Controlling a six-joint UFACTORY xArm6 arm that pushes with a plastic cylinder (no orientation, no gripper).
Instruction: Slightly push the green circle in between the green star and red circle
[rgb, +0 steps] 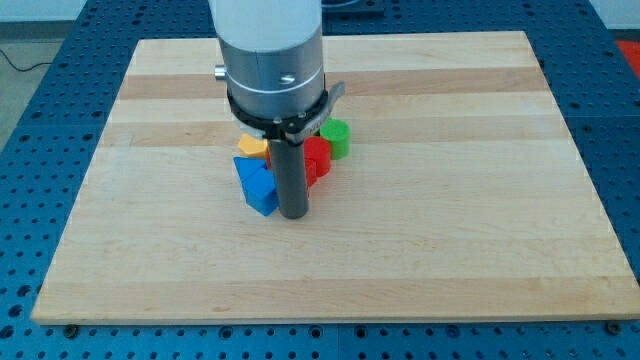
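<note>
The pale wooden board (420, 250) fills most of the view, and over its upper middle hangs the big grey cylindrical arm housing (271, 60), which hides whatever lies just behind it. The blocks sit in one tight cluster under that housing. Largest showing is the blue plastic block (256, 185), of angular shape, at 9 o'clock from the dark rod; then the red plastic block (317, 158) at 1 o'clock, its shape not clear; the green plastic circle (336, 138) farther out at 1 o'clock, touching or just beside the red one; and a yellow plastic block (252, 146) at 11 o'clock, mostly in view. No green star shows; it may be behind the housing.

My tip (293, 215) rests on the board at the cluster's 6 o'clock edge, just beside the blue block. There is no hand to open or close, and the rod holds nothing.

I judge the tip should circle clear of the cluster to the green circle's outer side, then nudge briefly, since a longer stroke would shove the neighbours.
</note>
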